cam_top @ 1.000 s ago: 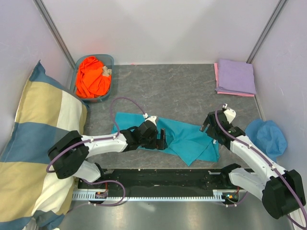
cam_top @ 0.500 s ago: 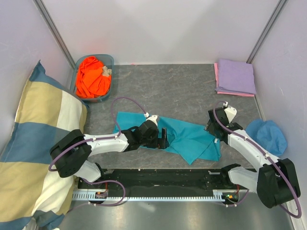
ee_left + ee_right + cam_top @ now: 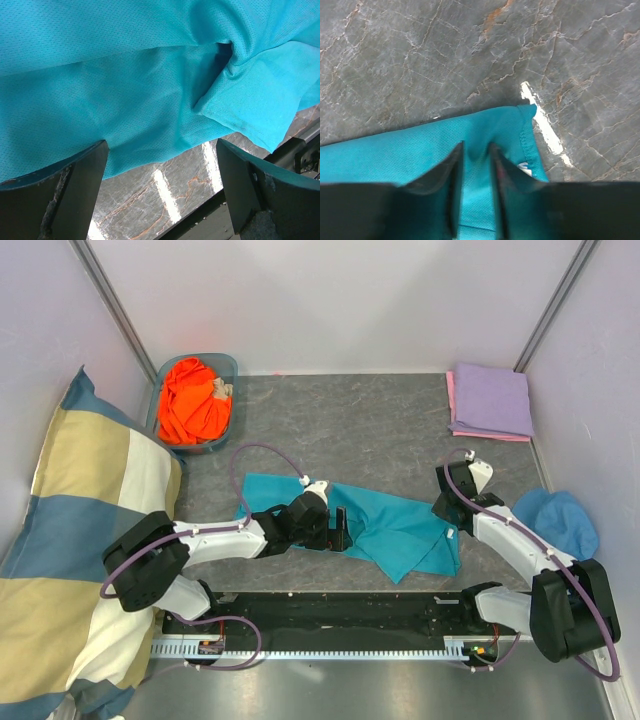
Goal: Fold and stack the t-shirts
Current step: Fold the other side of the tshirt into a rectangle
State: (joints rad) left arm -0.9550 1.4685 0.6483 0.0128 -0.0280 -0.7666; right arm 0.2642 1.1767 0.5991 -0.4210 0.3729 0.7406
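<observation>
Pinching a small raised ridge of cloth between its dark fingers, the right gripper (image 3: pixel 476 148) stands nearly closed on the teal t-shirt (image 3: pixel 395 155) of thin mesh-knit cloth, just inside a stitched corner near the middle of the wrist view. Seen from overhead, that corner is the shirt's right end, in the lower right of the frame.

The left gripper (image 3: pixel 161 145) has its jaws spread wide and holds nothing. It sits low over the shirt's near edge, at the lower middle of the overhead view, where the cloth lies in a soft diagonal fold.

The shirt lies crumpled and only partly spread on the grey marbled table top (image 3: pixel 360 430), well apart from the folded lavender t-shirt (image 3: pixel 492 398) stacked on a pink t-shirt (image 3: pixel 452 400) at upper right, and from the bright orange t-shirt (image 3: pixel 190 400) heaped in a blue-grey basket (image 3: pixel 225 365) at upper left.

The cloth looks light, limp and a little slick, with no stiffness of its own. Lifted by one point, it will likely sag and bunch. The doubled hem offers the firmest hold, so the best grips are probably two corners along one edge, keeping that edge taut. It is not fragile, though a shallow pinch may slip off.
</observation>
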